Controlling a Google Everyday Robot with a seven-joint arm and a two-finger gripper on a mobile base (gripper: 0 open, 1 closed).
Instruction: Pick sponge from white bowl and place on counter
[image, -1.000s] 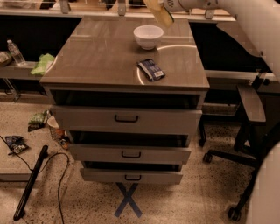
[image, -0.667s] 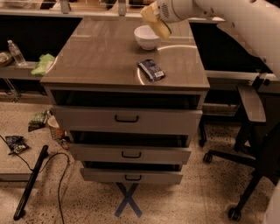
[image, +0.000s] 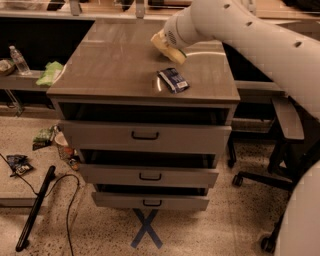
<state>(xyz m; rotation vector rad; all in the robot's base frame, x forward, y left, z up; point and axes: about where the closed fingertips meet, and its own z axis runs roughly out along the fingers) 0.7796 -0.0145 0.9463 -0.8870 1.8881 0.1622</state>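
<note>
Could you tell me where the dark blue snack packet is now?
The dark blue flat snack packet lies on the grey-brown counter, right of centre near its front edge, in front of the gripper.

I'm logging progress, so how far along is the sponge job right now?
Done: nothing visibly; no sponge lies on the bare part of the grey-brown glossy counter, only a dark blue snack packet. In hand: the pale end effector is low over the counter's back centre, hiding the white bowl and sponge, so no grasp is confirmed. Left: lift the sponge out, set it on the counter.
</note>
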